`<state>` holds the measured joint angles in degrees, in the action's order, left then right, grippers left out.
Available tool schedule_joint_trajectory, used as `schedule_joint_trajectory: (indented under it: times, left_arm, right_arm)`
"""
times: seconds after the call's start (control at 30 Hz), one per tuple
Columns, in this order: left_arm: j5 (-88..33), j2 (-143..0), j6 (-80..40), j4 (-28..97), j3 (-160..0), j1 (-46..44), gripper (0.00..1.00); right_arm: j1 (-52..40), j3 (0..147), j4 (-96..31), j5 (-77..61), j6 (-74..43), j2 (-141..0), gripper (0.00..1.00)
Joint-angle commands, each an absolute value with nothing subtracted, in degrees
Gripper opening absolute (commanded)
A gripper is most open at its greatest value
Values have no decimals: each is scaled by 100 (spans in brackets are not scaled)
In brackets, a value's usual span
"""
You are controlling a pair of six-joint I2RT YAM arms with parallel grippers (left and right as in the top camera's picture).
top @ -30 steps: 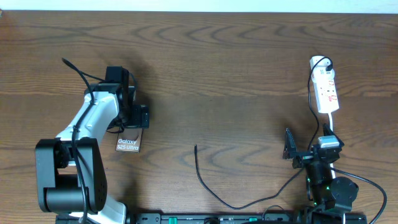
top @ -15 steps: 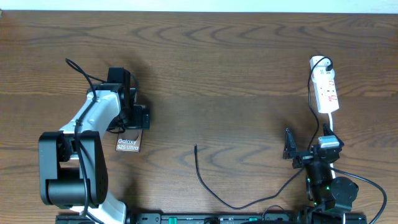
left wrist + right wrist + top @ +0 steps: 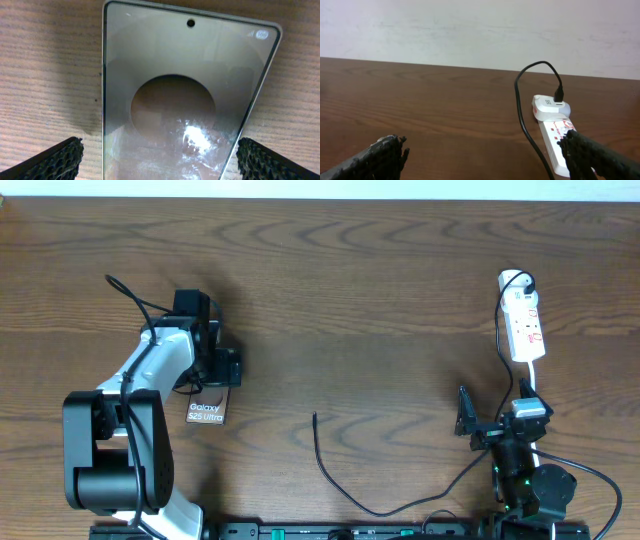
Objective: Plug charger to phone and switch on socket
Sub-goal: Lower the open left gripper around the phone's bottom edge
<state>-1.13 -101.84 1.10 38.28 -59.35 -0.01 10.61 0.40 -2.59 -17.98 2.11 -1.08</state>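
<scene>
The phone (image 3: 207, 412) lies flat on the wooden table, its lower end with white "Galaxy" lettering showing below my left gripper (image 3: 222, 370). In the left wrist view the phone (image 3: 180, 75) fills the frame, glossy, with a dark round mark. My left gripper (image 3: 160, 165) is open, a finger on either side of the phone, not clamping it. The charger cable's plug tip (image 3: 315, 417) lies free mid-table, and the cable (image 3: 345, 495) curves toward the front edge. The white socket (image 3: 525, 325) lies at the far right. My right gripper (image 3: 495, 418) is open and empty, short of the socket (image 3: 555, 132).
A black cable (image 3: 522, 110) runs from a white adapter (image 3: 547, 105) at the socket's far end and passes along its left side. A pale wall stands behind the table's far edge. The arm bases stand at the front edge.
My left arm has shifted very slightly over the phone. The phone, charger cable, socket and right arm have not moved.
</scene>
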Motion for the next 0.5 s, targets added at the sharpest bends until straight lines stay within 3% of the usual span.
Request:
schedule_joint_trajectory:
  times: [0.0,0.47]
  left_arm:
    - [-60,-10276,40,3798,-5854,14,98]
    - [-60,-10276,40,3457,-5422,14,98]
  right_arm:
    - [1002,32,-290,-1750,261,-93,99]
    - [1002,32,-290,-1750,261,-93,99]
